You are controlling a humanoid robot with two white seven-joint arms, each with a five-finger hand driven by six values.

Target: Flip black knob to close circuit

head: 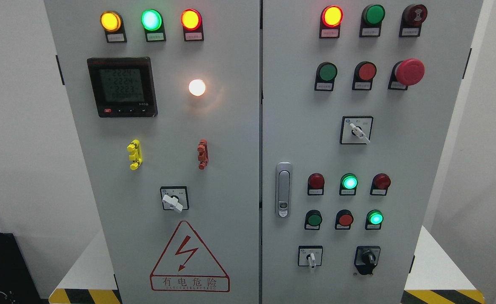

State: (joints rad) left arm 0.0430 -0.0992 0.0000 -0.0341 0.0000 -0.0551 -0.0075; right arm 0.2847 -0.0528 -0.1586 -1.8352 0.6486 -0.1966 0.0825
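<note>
Hands: neither robot hand nor arm shows in the head view, so their state cannot be told and no place can be given relative to them.
Black knob point(367, 258): low on the right door of the grey electrical cabinet point(231, 177), at the right end of the bottom row, handle upright on a black plate.
Beside the knob: a white-handled selector switch point(311, 257) to its left in the same row; a lit green lamp point(375, 218) just above it.
Right door, higher up: a lit red lamp point(331, 16) at the top, a red mushroom stop button point(409, 71) below it to the right, another white selector point(357, 131) mid-door, a silver door latch point(283, 189) at the door's left edge.
Left door: amber, green and red lamps lit along the top, a digital meter point(122, 86), a glowing white lamp point(197, 87), a red-outlined lightning warning triangle point(189, 257) at the bottom.
Surface: the cabinet stands on a white platform point(436, 264) edged with yellow-and-black hazard stripes point(442, 296).
Room: plain white walls point(20, 126) on both sides; a dark object point(1, 270) at the lower left corner.
</note>
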